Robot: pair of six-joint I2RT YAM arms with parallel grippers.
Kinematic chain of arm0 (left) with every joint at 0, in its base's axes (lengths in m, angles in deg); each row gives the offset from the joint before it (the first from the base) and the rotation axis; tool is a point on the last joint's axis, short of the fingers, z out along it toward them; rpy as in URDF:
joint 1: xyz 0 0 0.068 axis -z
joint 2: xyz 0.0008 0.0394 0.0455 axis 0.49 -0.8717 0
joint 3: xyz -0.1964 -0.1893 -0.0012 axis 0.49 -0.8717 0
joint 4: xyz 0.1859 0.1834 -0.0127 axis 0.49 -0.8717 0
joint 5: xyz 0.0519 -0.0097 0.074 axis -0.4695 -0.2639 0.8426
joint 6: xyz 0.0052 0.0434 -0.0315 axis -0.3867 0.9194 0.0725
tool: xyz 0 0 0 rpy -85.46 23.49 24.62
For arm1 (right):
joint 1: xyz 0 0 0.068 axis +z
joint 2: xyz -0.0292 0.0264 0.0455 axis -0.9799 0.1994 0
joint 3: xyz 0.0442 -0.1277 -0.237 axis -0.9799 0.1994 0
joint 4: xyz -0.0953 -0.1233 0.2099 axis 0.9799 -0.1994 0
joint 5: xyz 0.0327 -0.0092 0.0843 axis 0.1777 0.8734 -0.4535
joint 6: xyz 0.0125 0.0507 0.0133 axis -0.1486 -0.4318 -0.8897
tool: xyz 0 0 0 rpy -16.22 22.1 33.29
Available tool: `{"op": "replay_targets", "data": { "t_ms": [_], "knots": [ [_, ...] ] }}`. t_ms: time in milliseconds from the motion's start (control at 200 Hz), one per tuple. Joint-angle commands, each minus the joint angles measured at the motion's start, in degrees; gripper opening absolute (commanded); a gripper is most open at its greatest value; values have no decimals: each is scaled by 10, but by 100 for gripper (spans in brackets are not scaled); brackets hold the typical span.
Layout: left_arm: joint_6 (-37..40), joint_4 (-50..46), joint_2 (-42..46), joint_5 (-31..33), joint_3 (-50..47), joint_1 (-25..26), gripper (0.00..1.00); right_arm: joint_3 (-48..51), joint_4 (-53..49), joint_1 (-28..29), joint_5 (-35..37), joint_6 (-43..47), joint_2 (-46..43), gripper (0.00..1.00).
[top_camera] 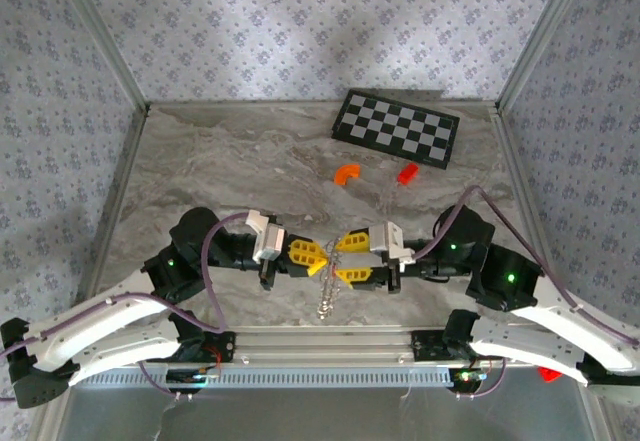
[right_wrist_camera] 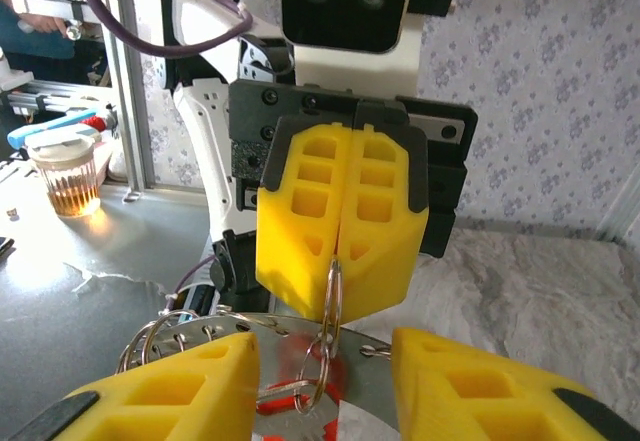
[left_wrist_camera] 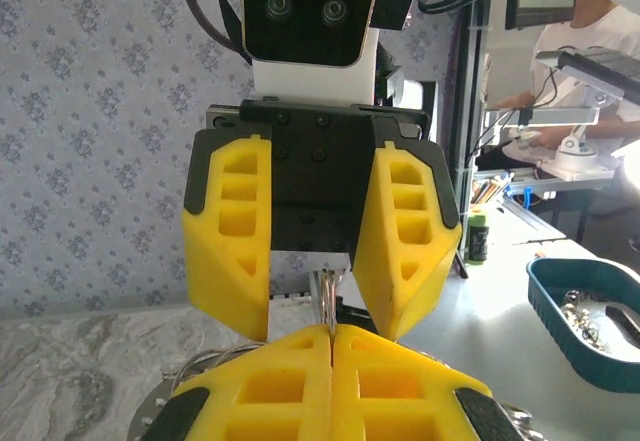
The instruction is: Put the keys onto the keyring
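Note:
My left gripper (top_camera: 312, 254) (left_wrist_camera: 332, 335) is shut on the top of the keyring (right_wrist_camera: 333, 286), a thin silvery ring standing on edge between its yellow fingers (right_wrist_camera: 300, 221). In the top view the keyring (top_camera: 325, 299) trails down from the jaws as a short metal strand. Smaller rings hang below it, and a big round metal plate, with a red and white marking, shows below them. My right gripper (top_camera: 351, 258) (right_wrist_camera: 325, 366) faces the left one with its jaws open on either side of the hanging rings. Its fingers (left_wrist_camera: 228, 236) touch nothing.
A black-and-white checkered board (top_camera: 396, 128) lies at the back right. An orange curved piece (top_camera: 346, 173) and a red brick (top_camera: 407, 173) sit in front of it. Patterned walls close in the marbled tabletop (top_camera: 220, 161) on three sides.

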Motion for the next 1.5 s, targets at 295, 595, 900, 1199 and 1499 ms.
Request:
{"op": "replay_targets", "data": {
  "t_ms": [295,595,900,1199,1499],
  "knots": [
    [18,3,14,17,14,4,0,-7,15,5,50,1,13,20],
    [42,-49,15,42,27,4,0,-26,-26,5,85,19,17,0],
    [133,-231,28,146,78,4,24,-150,-221,5,142,87,82,0],
    [137,-226,19,173,82,4,27,-215,-308,21,170,133,143,0],
    [135,-207,-11,164,81,4,27,-229,-317,36,182,140,164,0]
  ]
}}
